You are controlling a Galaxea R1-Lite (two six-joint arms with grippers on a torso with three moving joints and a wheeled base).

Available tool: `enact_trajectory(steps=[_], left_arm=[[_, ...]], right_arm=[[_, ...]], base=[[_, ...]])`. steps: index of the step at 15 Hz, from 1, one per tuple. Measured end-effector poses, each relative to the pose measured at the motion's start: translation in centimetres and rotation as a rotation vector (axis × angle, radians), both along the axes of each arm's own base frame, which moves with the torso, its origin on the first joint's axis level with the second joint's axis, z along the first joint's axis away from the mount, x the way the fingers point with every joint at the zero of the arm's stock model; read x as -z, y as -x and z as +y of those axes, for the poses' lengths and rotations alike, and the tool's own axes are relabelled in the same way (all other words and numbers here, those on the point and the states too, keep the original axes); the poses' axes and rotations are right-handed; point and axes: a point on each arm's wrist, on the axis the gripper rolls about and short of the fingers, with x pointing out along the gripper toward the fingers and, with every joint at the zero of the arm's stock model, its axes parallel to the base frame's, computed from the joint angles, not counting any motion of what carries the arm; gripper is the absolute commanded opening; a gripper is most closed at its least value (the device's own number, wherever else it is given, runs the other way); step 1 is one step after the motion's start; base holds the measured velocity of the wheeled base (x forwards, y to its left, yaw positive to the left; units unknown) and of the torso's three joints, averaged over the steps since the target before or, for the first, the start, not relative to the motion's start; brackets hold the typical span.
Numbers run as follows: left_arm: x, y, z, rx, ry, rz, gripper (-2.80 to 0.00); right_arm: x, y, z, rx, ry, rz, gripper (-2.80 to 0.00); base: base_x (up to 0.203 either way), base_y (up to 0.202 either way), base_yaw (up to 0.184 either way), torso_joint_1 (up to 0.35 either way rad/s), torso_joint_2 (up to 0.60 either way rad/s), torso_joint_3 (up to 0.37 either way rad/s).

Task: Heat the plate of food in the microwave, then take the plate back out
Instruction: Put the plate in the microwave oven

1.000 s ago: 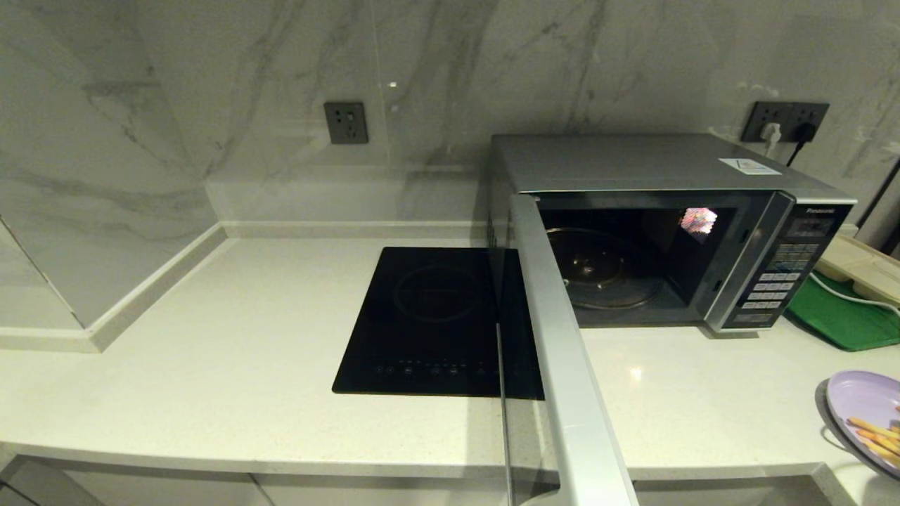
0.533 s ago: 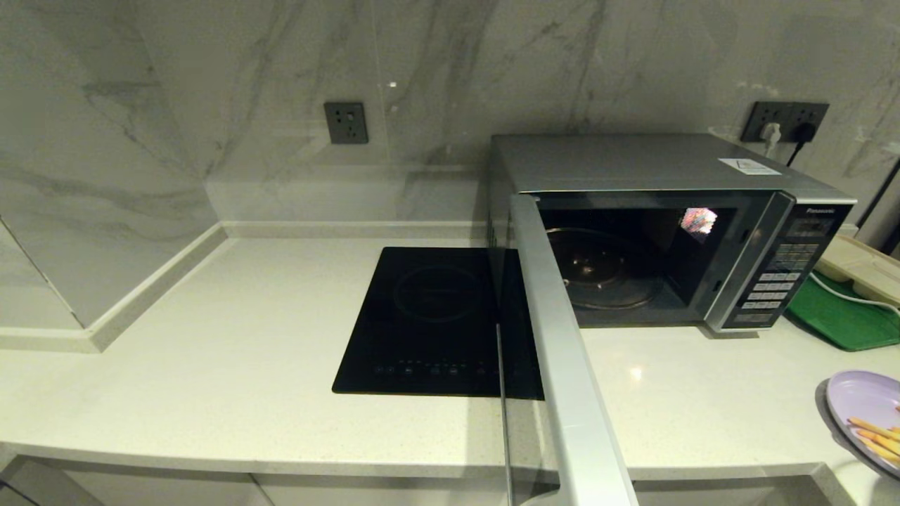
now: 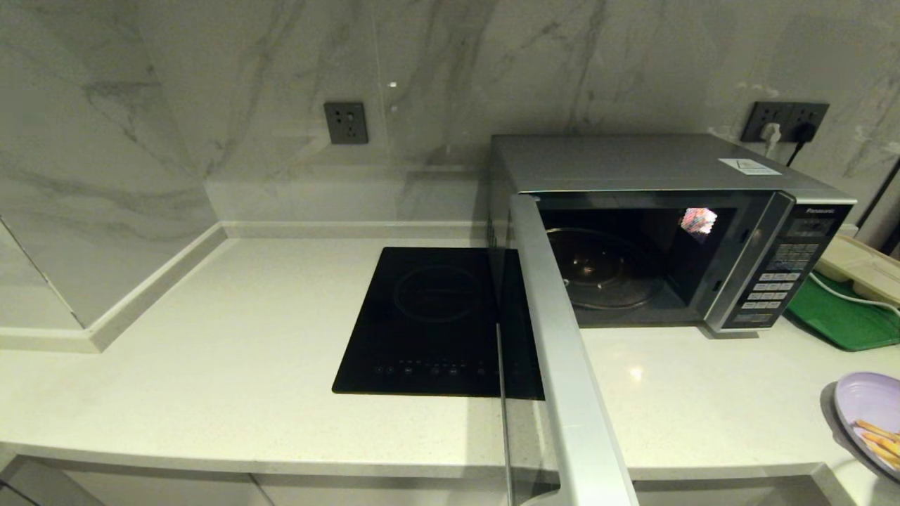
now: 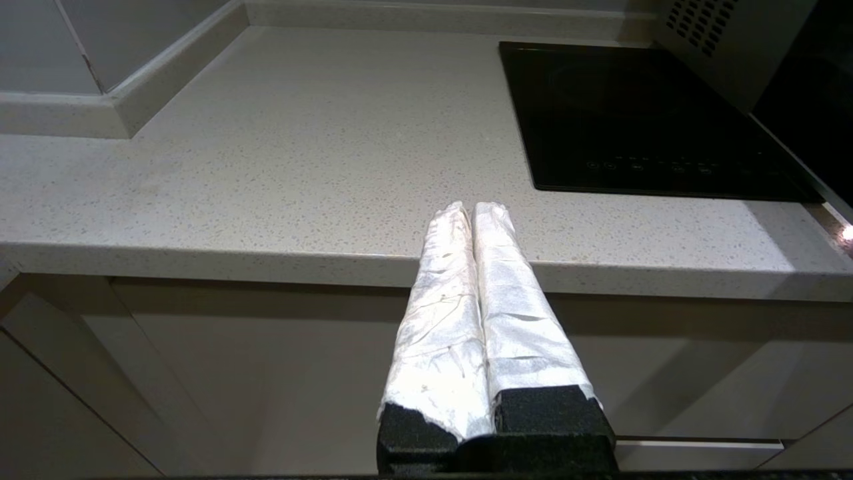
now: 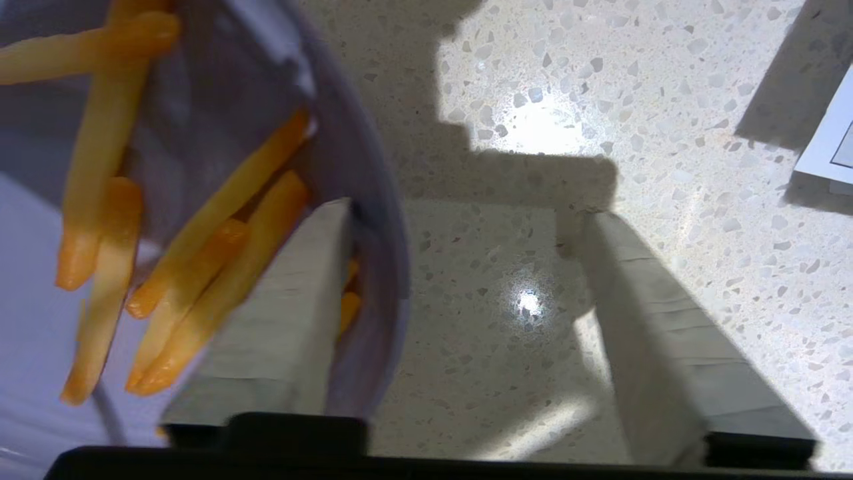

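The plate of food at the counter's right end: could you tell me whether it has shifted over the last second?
Yes. In the head view the plate of food has slid slightly right and down, further from the fixed microwave and closer to the picture's right edge.

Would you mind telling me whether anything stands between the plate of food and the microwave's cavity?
Nothing visible does. The microwave door is swung wide open toward the robot, left of the opening, and the countertop between the cavity and the plate of food at the right edge lies bare.
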Motion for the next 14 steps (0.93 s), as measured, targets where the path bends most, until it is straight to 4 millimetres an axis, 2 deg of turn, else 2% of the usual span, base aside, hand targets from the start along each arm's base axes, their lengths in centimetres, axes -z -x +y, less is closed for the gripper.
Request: enact_trajectory(steps=[14], left_arm=[[0.00,0.00,0.00,0.000,0.000,0.000,-2.80]], right_arm=[[-0.13,0.07,0.05,0.001,0.003,-0.003,-2.80]], base=[[0.000,0.000,0.000,0.000,0.00,0.000]])
